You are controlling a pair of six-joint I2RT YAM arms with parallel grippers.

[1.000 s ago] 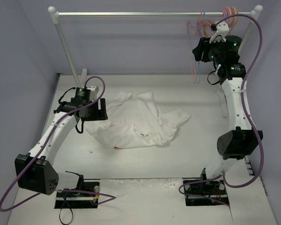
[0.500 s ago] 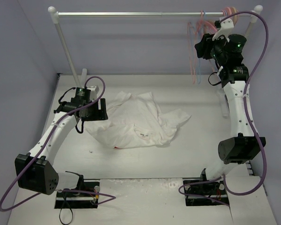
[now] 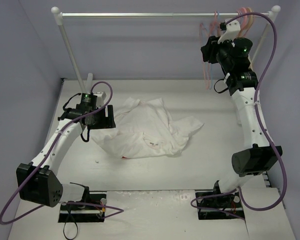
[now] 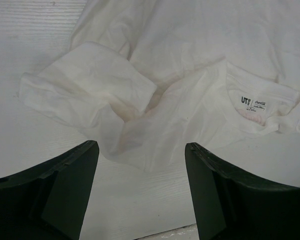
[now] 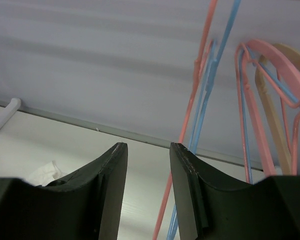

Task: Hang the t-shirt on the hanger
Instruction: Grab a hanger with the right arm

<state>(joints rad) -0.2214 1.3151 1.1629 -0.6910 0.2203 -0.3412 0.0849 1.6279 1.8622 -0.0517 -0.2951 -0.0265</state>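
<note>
The white t-shirt [image 3: 150,127] lies crumpled in the middle of the table, its neck label [image 4: 252,102] facing up. My left gripper [image 3: 97,117] hovers low at the shirt's left edge. It is open, with bare table between its fingertips [image 4: 92,147] and a folded sleeve [image 4: 90,85] just ahead. The pinkish-red wire hanger [image 3: 205,75] hangs from the rail at the right. My right gripper [image 3: 206,50] is raised beside it. Its jaws stand narrowly apart, and the hanger's wire [image 5: 189,100] runs past the right finger [image 5: 182,165]. Nothing is clamped.
A white rail [image 3: 140,14] spans the back on two posts. A thin pale blue hanger [image 5: 206,95] hangs against the red one. A bunch of thicker pink and peach hangers [image 5: 270,100] sits further right on the rail. Walls close in on both sides.
My right gripper has swung left toward the hanging wire hangers, and its jaws have narrowed. The left arm and the shirt have not moved.
</note>
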